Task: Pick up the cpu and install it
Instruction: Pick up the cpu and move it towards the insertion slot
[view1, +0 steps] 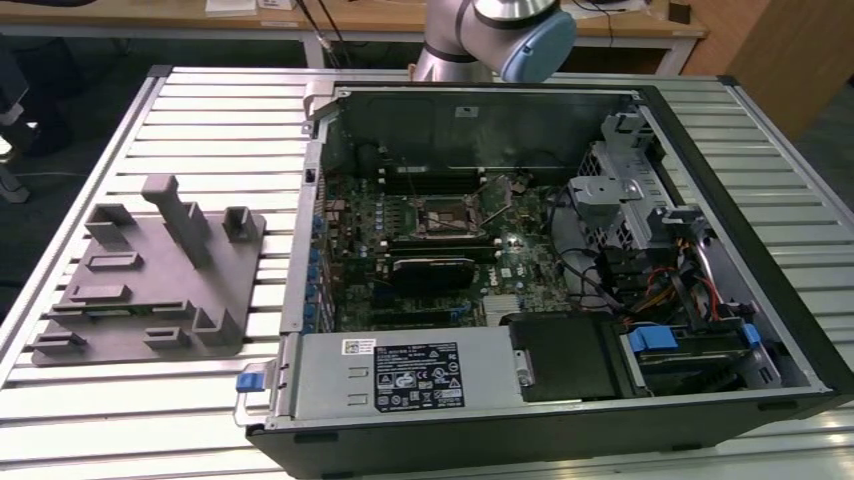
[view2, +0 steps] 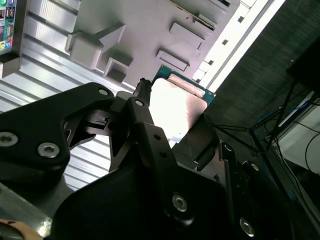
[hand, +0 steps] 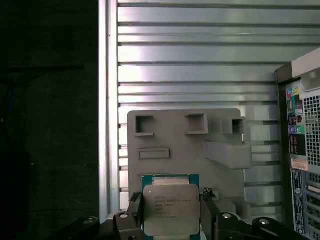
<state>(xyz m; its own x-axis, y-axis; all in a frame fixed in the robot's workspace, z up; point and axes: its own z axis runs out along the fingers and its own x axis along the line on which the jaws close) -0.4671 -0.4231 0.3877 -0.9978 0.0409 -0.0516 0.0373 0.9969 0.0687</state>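
Observation:
The cpu (hand: 171, 209), a square chip with a silvery top plate and a green rim, sits between the two black fingers of my gripper (hand: 171, 220), which is shut on its opposite edges. The second wrist view has the same cpu (view2: 176, 105) held in the gripper (view2: 175, 127), its plate glaring bright. Both are well above the grey fixture tray (hand: 175, 135), which lies on the slatted table. In the exterior view the motherboard's cpu socket (view1: 438, 214) lies inside the open computer case (view1: 694, 230), and the arm (view1: 514, 35) rises behind the case.
The grey fixture tray (view1: 147, 290) with raised blocks lies on the slatted metal table (view1: 174, 120) at the exterior view's left of the case. Inside the case are a power supply (view1: 400, 375), drive cages (view1: 627, 190) and cables (view1: 667, 290). The case's rear panel (hand: 302, 150) is beside the tray.

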